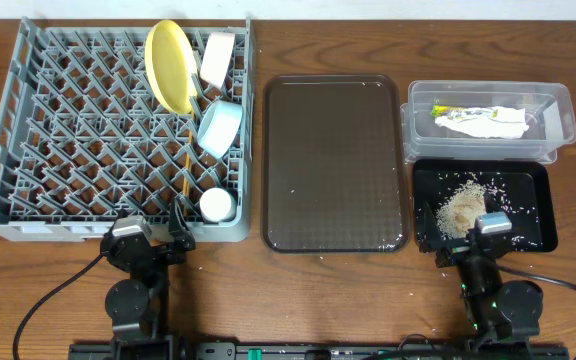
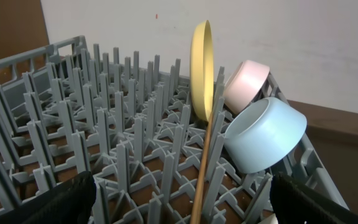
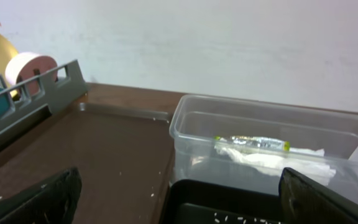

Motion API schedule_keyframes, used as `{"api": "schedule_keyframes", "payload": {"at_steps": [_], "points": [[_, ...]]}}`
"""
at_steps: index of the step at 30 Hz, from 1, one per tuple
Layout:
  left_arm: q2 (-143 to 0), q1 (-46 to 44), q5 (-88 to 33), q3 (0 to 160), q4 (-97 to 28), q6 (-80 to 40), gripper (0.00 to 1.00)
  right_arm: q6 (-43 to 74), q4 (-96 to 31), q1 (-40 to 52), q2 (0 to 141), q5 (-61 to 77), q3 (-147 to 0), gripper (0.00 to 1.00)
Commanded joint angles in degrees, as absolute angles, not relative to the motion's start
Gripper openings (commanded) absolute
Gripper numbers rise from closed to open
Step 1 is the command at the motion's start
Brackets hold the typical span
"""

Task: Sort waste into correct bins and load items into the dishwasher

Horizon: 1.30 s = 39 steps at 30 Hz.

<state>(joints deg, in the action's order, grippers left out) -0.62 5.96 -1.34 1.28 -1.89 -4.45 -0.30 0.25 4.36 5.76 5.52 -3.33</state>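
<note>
Grey is the colour of the big dish rack (image 1: 78,130), and it sits on the left side of the table. My left gripper (image 2: 182,190) hangs at the near edge of the rack. Its two fingers are spread wide and nothing is between them.

At the far right of the rack, the yellow plate (image 1: 170,66) stands on its edge between the pegs. The pink bowl (image 1: 217,59) leans just beside it, by the far corner. The light-blue bowl (image 1: 219,127) is tipped on its side, a little closer to me. The thin chopsticks (image 1: 185,172) lie among the pegs and run from the blue bowl toward me. The small white cup (image 1: 216,205) sits near the front right corner of the rack.

In the middle of the table lies the brown tray (image 1: 333,165), with a few tiny white crumbs on it.

On the right, the clear tub (image 1: 563,125) holds the snack wrapper (image 3: 253,144) and the crumpled white wrapper (image 1: 483,124). Just in front of the tub is the black tray (image 1: 528,225). A pile of rice (image 1: 460,210) sits in its left part, with loose grains around it.

My right gripper (image 3: 180,183) hangs at the near edge of the black tray. Its fingers are wide apart too, and it holds nothing.
</note>
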Motion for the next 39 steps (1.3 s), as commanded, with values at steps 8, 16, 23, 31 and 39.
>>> {"api": "schedule_keyframes", "payload": {"at_steps": [8, 16, 23, 31, 39], "points": [[-0.3, 6.26, -0.8, 0.23, -4.01, -4.1, 0.89, -0.71, -0.67, 5.08, 0.27, 4.95, -0.32, 0.99], [-0.3, 6.26, -0.8, 0.23, -4.01, -4.1, 0.89, 1.34, -4.05, 5.21, 0.27, 4.93, -0.32, 0.99], [-0.3, 6.26, -0.8, 0.23, -4.01, -4.1, 0.9, 1.65, -3.88, 5.21, 0.3, 4.93, -0.32, 0.99], [-0.3, 6.26, -0.8, 0.23, -4.01, -4.1, 0.9, 1.65, -3.88, 5.21, 0.3, 4.93, -0.32, 0.99], [-0.3, 6.26, -0.8, 0.23, -4.01, -4.1, 0.9, 1.65, -3.88, 5.21, 0.3, 4.93, -0.32, 0.99]]}}
